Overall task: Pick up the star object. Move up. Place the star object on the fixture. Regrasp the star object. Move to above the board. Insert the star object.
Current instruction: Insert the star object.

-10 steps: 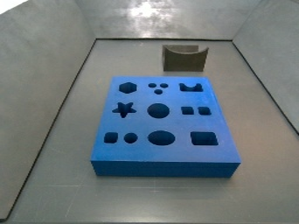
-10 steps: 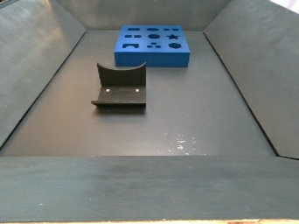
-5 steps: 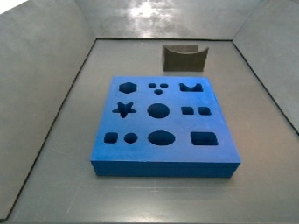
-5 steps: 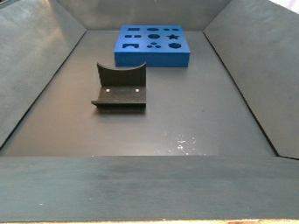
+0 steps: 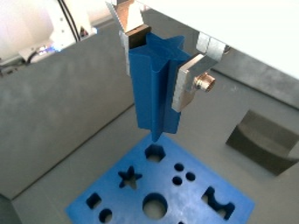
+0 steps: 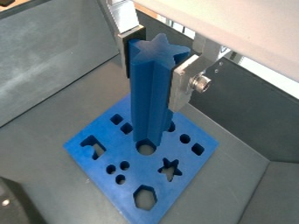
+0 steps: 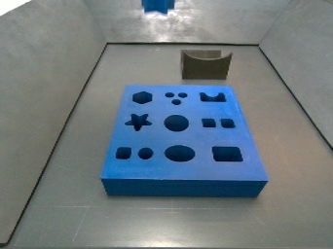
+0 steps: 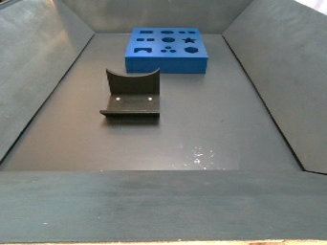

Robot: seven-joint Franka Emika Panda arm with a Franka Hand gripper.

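My gripper is shut on the star object, a long blue peg with a star-shaped cross-section that hangs upright between the silver fingers. In both wrist views the star object hangs well above the board, a flat blue slab with dark shaped holes. Its lower end covers part of the board near the star hole. In a side view only the star object's blue tip shows at the upper edge, far over the board. The fixture stands behind the board with nothing on it.
Grey walls enclose the floor on all sides. In a side view the fixture stands on the dark floor in front of the board. The star hole lies at the board's left side.
The star object's blue tip has come into a side view at the upper edge, where nothing showed before. The board and the fixture have not moved.
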